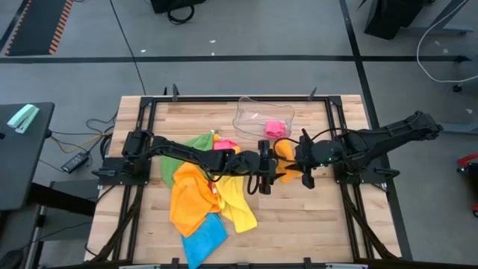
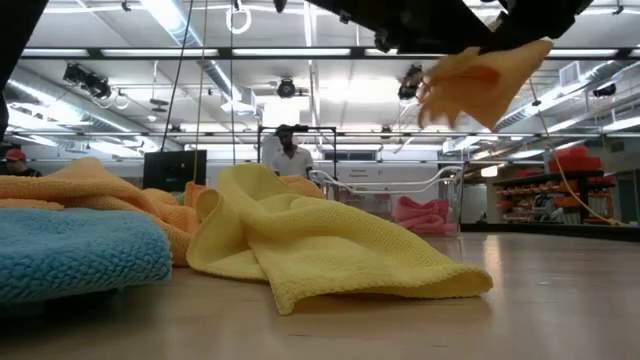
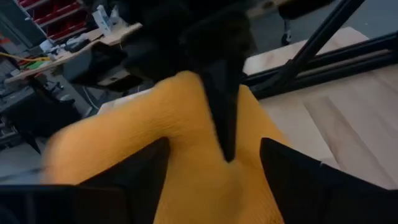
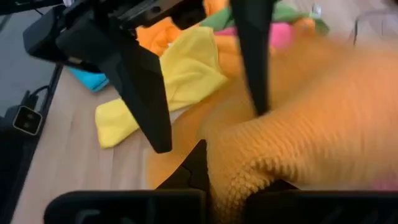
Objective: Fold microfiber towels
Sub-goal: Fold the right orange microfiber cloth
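Orange towel (image 4: 311, 130) fills both wrist views, hanging in the air above mid-surface (image 1: 314, 217), pinched in the clenched right tool (image 1: 307, 178) while the left tool (image 1: 263, 178) stands released just beside it on the pile side. Bare surface lies below and toward the right arm; a clear tray (image 1: 263, 116) sits behind.
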Controlling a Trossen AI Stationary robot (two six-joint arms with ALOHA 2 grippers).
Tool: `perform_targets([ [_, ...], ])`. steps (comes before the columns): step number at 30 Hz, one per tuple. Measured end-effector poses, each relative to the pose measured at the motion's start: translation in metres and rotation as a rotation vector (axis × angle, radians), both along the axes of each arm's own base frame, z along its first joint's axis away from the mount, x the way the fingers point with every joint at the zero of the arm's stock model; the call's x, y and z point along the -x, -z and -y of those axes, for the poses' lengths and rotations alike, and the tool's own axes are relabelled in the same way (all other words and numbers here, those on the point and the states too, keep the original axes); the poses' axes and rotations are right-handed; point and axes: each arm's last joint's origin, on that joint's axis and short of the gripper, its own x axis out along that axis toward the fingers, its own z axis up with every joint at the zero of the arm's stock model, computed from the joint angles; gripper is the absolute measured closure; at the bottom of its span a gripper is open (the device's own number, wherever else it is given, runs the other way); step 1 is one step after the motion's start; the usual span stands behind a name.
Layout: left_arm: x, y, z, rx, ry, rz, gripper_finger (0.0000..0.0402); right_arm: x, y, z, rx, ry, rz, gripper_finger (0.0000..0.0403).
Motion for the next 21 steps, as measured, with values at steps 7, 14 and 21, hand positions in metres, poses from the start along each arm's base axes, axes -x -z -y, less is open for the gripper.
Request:
perform_targets([
  [7, 0.001, -0.005, -0.008, 0.016, -0.008, 0.003, 0.0113, 0.0, -0.003, -0.01, 0.114, -0.027, 0.051, 0.0377],
  [14, 0.003, -0.008, -0.012, 0.066, -0.005, -0.003, 0.0113, 0.0, -0.007, -0.016, 0.203, -0.053, 0.111, 0.0377],
  [21, 0.008, -0.022, -0.021, 0.172, 0.064, 0.02, 0.0113, 0.004, -0.015, -0.021, 0.305, -0.05, 0.191, 0.0377],
])
